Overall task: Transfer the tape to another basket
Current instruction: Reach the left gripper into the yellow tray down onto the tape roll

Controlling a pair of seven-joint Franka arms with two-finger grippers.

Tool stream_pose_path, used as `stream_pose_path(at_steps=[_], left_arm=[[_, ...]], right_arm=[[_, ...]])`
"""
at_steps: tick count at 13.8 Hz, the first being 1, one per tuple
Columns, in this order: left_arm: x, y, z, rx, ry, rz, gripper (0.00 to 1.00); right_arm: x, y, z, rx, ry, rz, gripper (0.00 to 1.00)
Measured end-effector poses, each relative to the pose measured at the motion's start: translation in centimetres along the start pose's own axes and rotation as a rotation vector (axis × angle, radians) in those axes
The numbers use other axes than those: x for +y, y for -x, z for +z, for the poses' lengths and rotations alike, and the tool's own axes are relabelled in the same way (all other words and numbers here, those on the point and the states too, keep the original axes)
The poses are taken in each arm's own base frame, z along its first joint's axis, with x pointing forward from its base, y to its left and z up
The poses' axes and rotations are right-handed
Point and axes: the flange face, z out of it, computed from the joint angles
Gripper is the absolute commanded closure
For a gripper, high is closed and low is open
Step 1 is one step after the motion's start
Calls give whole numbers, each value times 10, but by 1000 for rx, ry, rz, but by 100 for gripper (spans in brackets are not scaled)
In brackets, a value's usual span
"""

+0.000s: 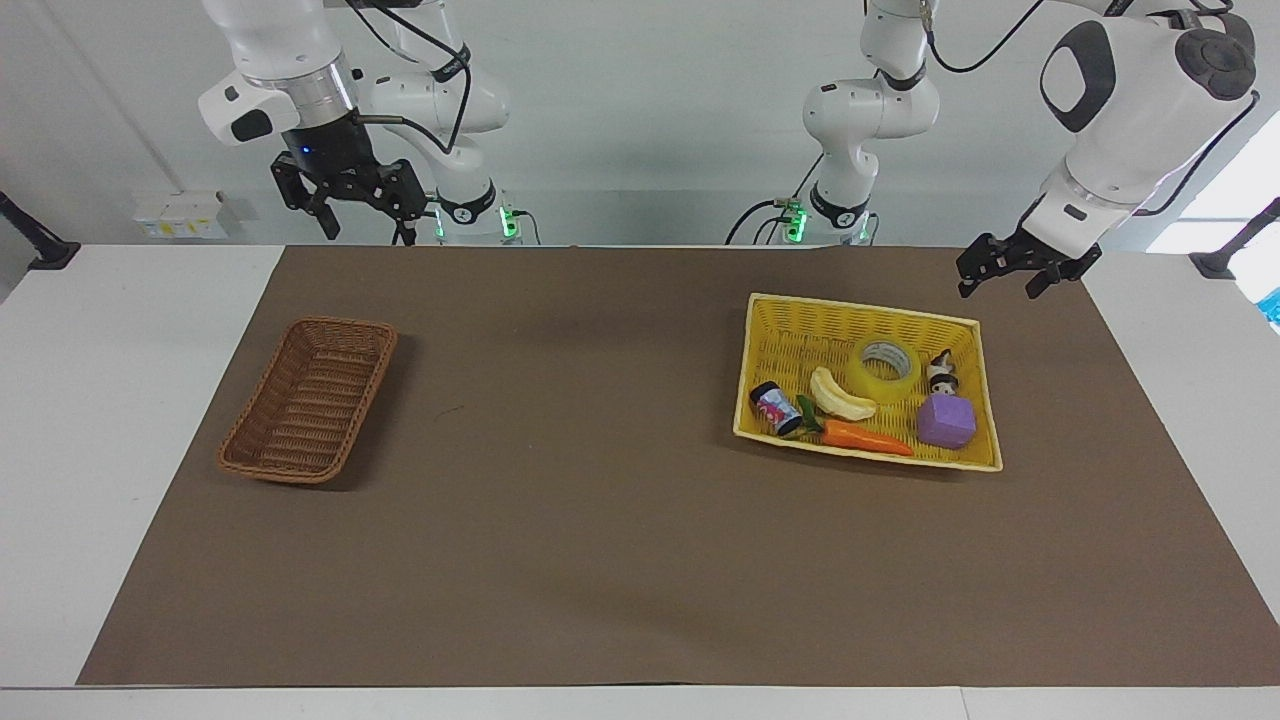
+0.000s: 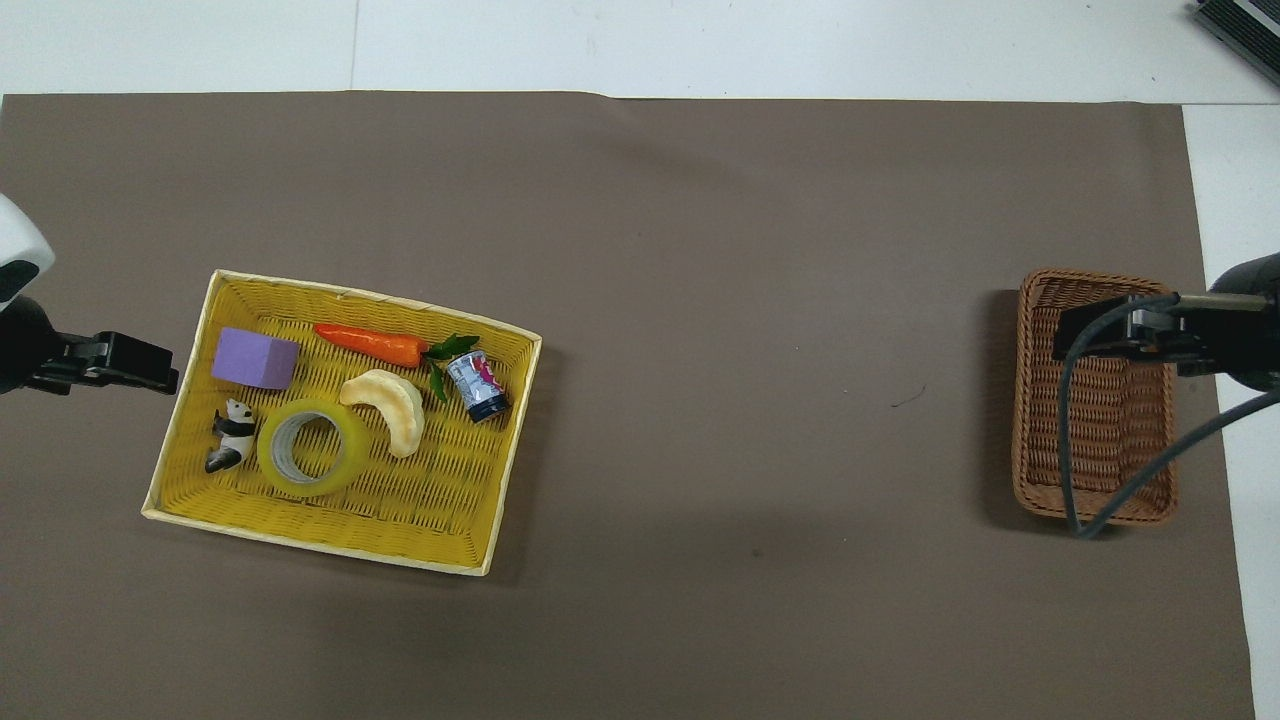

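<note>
While the roll of packing tape (image 1: pixel 886 365) lies flat in the yellow woven basket (image 1: pixel 764 318), toward the left arm's end of the table, the step in hand is the left arm's reach for it, and nothing is held yet. The left gripper (image 1: pixel 1010 276) hangs with its fingers spread and empty, up in the air just off the yellow basket's corner nearest the robots. The right gripper (image 1: pixel 350 201), likewise open and empty, waits high over the table edge at the robots' end, near the dark brown wicker basket (image 1: pixel 309 408) that stands well apart toward the right arm's end. The tape is crowded: the banana (image 1: pixel 840 396) touches it on one flank, the panda figurine (image 1: pixel 941 371) sits just beside it on the other, and the purple block (image 1: pixel 946 421) is near. A clean pick probably means coming straight down with one finger inside the whitish core and one outside the wall, on the side toward the robots where the basket floor is bare, so neither neighbour gets nudged or pinched. Lifting well clear of the rim before travelling should avoid snagging the weave.
</note>
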Motion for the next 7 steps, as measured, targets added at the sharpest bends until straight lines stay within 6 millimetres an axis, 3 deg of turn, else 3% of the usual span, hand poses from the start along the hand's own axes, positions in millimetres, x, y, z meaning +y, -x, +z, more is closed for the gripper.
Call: stream_pose_path(at_steps=[7], left_arm=[[3, 16, 12, 81, -8, 3, 0]], right_arm=[[5, 1, 0, -1, 0, 8, 0]])
